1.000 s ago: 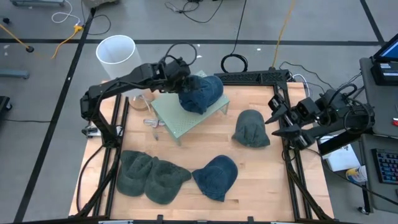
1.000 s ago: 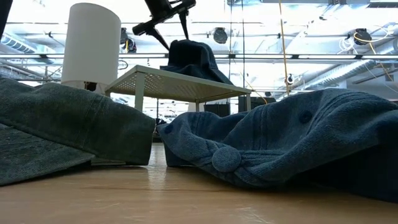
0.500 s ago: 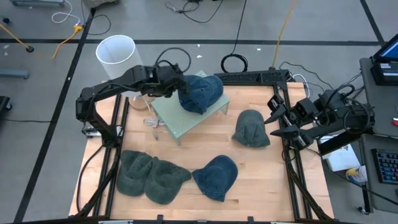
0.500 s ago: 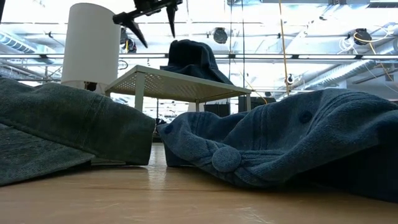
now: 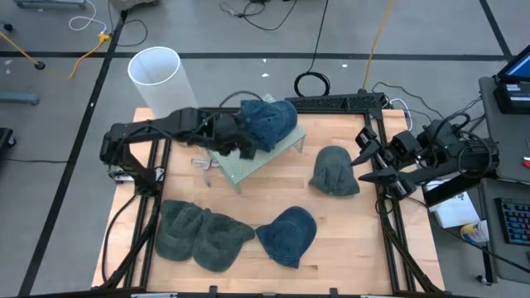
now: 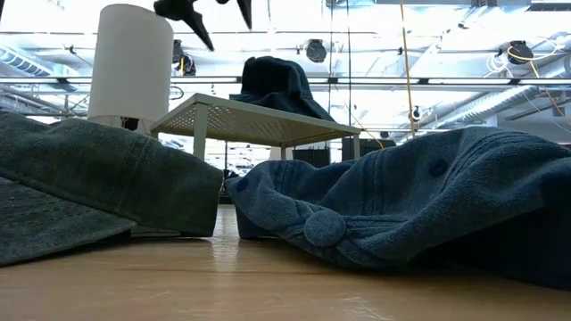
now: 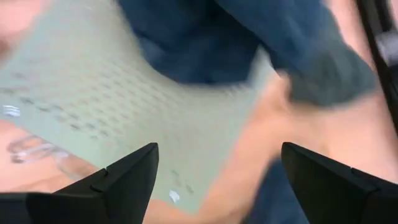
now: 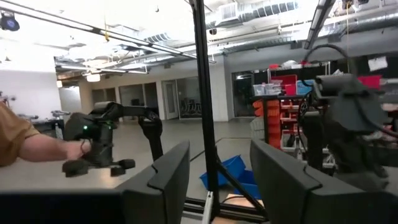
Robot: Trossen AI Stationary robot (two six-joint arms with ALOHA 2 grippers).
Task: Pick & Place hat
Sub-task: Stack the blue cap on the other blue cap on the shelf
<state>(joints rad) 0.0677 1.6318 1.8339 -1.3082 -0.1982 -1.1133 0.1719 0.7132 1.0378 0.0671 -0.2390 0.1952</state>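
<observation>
A dark blue hat (image 5: 267,122) sits crumpled on the far part of a small pale green perforated stand (image 5: 248,163), resting on the stand's top (image 6: 241,116). My left gripper (image 5: 242,145) hovers open above the stand's near-left part, just beside the hat and touching nothing. In the left wrist view the blue hat (image 7: 249,37) lies ahead of the left gripper (image 7: 219,152), over the stand's top (image 7: 124,81). In the low view the left gripper (image 6: 219,13) hangs high, left of the hat (image 6: 277,85). My right gripper (image 5: 364,161) waits open at the table's right edge.
A grey-green hat (image 5: 334,171) lies right of the stand, another blue hat (image 5: 288,234) near the front, and two grey-green hats (image 5: 199,232) at the near left. A white cylinder (image 5: 156,70) stands beyond the far-left corner. A black frame (image 5: 389,215) borders the table.
My left gripper, open throughout, has drawn back from the blue hat, moving level toward the table's near edge over the stand. The hat has stayed on the stand.
</observation>
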